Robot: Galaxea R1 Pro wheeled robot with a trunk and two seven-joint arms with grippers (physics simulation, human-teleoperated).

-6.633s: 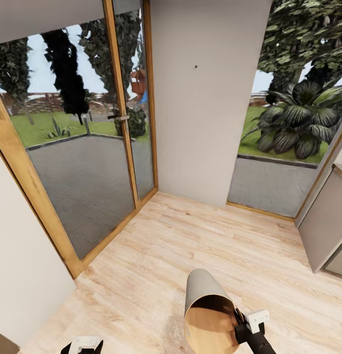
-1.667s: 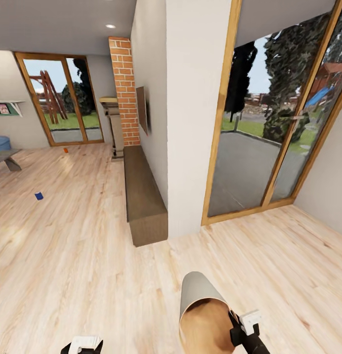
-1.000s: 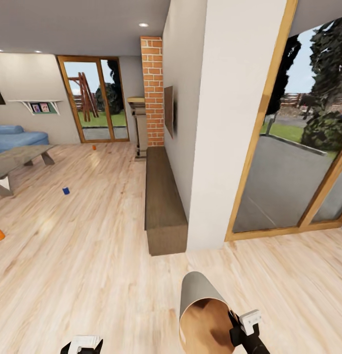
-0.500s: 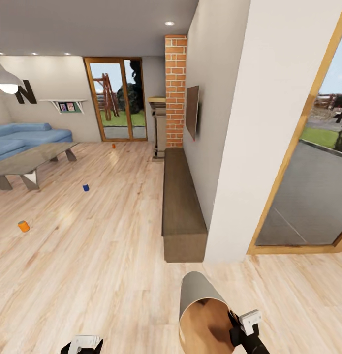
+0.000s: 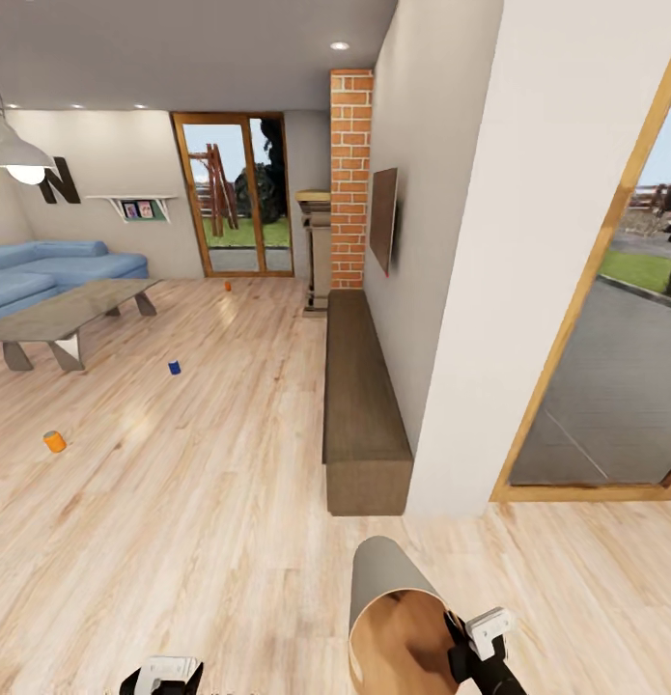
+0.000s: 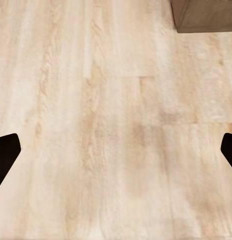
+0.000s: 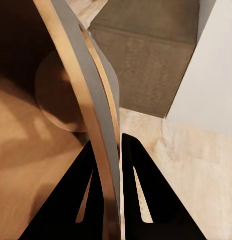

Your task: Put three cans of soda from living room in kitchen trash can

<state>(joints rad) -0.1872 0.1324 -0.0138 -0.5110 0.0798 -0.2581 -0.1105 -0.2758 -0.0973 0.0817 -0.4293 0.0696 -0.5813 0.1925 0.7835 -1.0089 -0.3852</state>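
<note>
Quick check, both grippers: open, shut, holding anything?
Left gripper: open, nothing between its fingers, bare wood floor beyond it.
Right gripper: shut on the rim of the bucket.

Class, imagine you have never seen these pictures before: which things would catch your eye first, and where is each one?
The bucket stands out at the bottom of the head view, its wall pinched in the right hand, tan inside facing the camera. Next come the bright cans on the wood floor to the left: an orange can nearest, a blue can further on, another orange can by the far glass doors. The red brick column rises straight ahead.
</note>
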